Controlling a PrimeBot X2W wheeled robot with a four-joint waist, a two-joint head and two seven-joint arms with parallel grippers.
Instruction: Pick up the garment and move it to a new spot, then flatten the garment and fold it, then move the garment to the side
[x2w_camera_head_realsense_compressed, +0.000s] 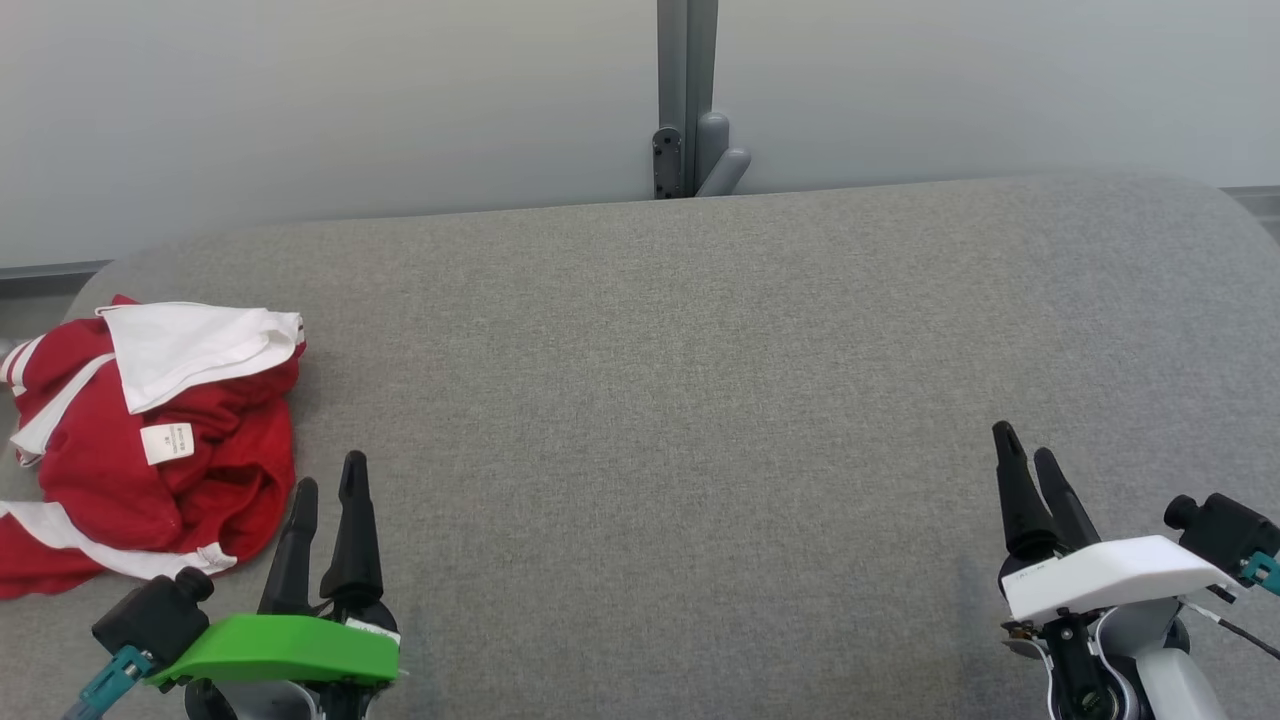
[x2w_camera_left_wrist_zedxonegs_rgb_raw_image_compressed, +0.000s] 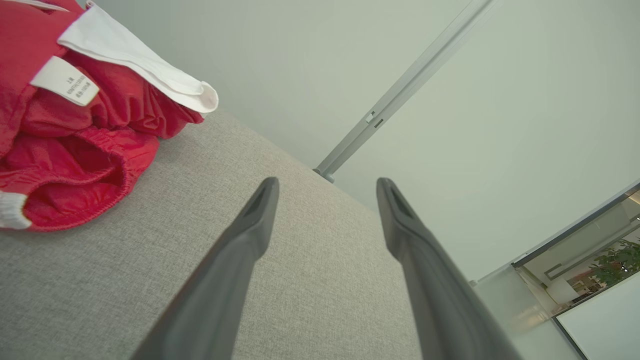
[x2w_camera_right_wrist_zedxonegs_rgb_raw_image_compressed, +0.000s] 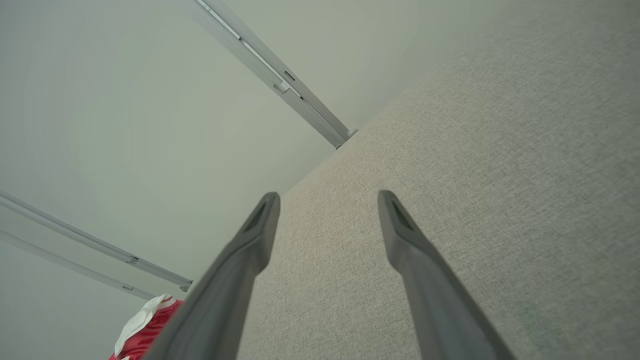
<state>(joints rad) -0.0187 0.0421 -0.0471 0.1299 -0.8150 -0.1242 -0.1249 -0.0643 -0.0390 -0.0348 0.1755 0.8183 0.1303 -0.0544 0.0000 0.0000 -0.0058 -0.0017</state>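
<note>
In the head view, the green-covered left gripper (x2w_camera_head_realsense_compressed: 328, 472) and the white-covered right gripper (x2w_camera_head_realsense_compressed: 1024, 443) sit nearest, at the lower corners over a grey woven fabric surface (x2w_camera_head_realsense_compressed: 650, 400). A crumpled red garment with white trim (x2w_camera_head_realsense_compressed: 150, 450) lies just beside the left one, at the surface's left edge. The left wrist view shows its dark fingers spread wide and empty with the garment to their upper left, and the right wrist view shows fingers likewise parted and empty, the garment well apart.
</note>
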